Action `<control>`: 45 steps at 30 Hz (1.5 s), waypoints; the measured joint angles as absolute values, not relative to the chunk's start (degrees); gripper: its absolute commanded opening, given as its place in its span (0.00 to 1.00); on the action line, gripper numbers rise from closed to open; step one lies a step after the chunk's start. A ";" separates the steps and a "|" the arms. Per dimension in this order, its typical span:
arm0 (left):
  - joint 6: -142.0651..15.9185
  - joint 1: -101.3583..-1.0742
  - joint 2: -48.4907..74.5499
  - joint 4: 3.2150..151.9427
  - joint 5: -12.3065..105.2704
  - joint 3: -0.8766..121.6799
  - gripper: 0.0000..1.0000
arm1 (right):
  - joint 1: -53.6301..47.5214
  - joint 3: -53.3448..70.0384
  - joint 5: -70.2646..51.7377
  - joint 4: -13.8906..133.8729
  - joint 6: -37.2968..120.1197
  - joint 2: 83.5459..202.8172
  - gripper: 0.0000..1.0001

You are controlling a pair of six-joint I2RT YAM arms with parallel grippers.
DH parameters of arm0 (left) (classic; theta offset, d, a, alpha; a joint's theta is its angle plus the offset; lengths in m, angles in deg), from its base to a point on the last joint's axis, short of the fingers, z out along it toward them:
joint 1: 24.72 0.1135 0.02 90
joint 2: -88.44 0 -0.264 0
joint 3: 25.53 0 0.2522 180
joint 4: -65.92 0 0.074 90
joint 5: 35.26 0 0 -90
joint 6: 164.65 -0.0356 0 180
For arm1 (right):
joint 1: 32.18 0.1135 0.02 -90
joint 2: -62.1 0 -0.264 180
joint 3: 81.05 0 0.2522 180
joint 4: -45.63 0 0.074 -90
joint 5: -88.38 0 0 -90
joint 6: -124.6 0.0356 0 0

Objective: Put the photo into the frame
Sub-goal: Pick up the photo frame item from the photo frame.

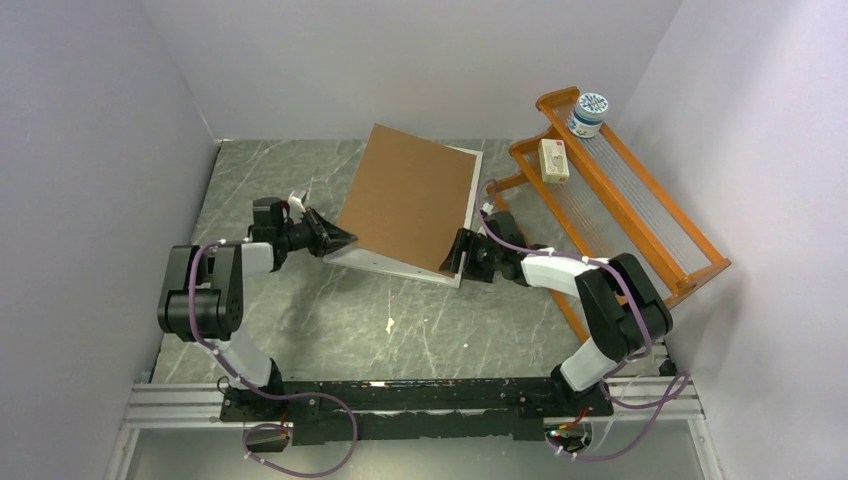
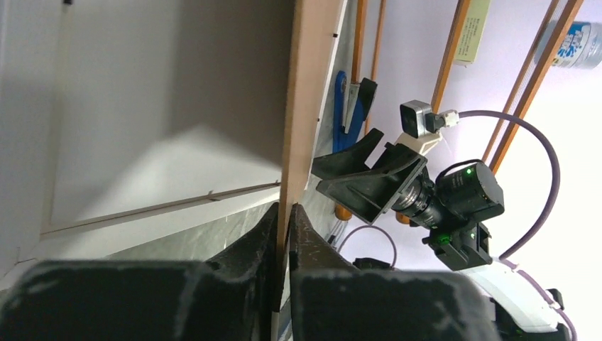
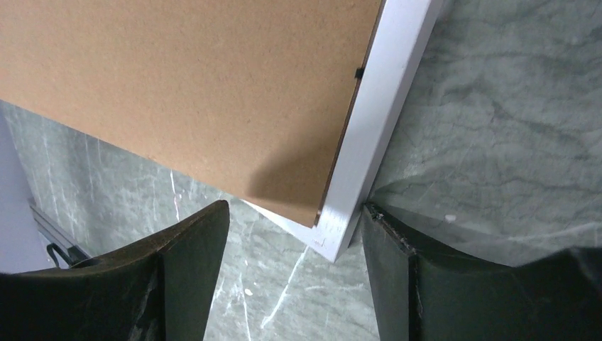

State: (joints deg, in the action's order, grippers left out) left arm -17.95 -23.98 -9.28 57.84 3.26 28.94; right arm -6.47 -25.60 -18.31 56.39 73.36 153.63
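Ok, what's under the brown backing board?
The frame, its white rim showing along the near and right edges. The backing board covers its interior, so whether the photo is inside can't be seen.

The brown rectangular backing board [image 1: 405,195] lies tilted over the thin white-rimmed frame [image 1: 405,266]; the orange wooden rack [image 1: 633,180] stands to their right.

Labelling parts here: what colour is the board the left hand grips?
Plain brown; the backing board shows best in the top external view.
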 measured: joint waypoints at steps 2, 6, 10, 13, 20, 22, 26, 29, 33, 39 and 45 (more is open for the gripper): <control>-20.02 -24.09 -7.66 60.39 3.67 29.95 0.03 | -5.75 -26.03 -17.65 57.13 73.12 152.60 0.75; -23.28 -24.33 -4.95 63.87 3.78 32.24 0.03 | -2.88 -26.62 -13.72 59.82 72.29 148.80 0.74; -25.81 -24.44 -3.92 68.39 4.61 35.06 0.03 | 1.05 -26.80 -9.57 61.29 69.62 143.94 0.72; -27.04 -24.44 -3.92 71.93 5.23 36.77 0.03 | 5.23 -26.78 -7.27 61.50 65.14 141.26 0.72; -28.87 -24.44 -3.99 79.32 5.55 41.14 0.02 | 18.10 -21.49 -2.33 64.96 50.39 143.22 0.73; -30.32 -24.44 -3.96 82.80 5.64 43.45 0.03 | 20.26 -18.47 0.03 66.20 46.19 145.80 0.74; -34.34 -24.44 -3.61 90.25 6.30 49.05 0.03 | 21.73 -14.38 3.15 67.97 38.28 150.09 0.73; -37.75 -24.31 -3.46 95.96 6.87 53.31 0.03 | 21.82 -11.96 3.72 69.92 32.66 153.17 0.71; -40.74 -23.92 -3.46 100.20 7.24 56.09 0.03 | 22.23 -9.16 4.18 71.78 27.05 157.32 0.68; -44.09 -23.57 -4.25 103.28 8.64 57.92 0.02 | 22.78 -6.54 5.95 73.40 21.89 162.78 0.63; -47.61 -23.50 -4.40 103.74 9.16 58.67 0.02 | 22.78 -5.16 8.79 73.44 19.24 165.82 0.65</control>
State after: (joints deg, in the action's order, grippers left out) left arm -47.61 -23.50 -4.40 103.74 9.16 58.67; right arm 22.78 -5.16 8.79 73.44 19.24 165.82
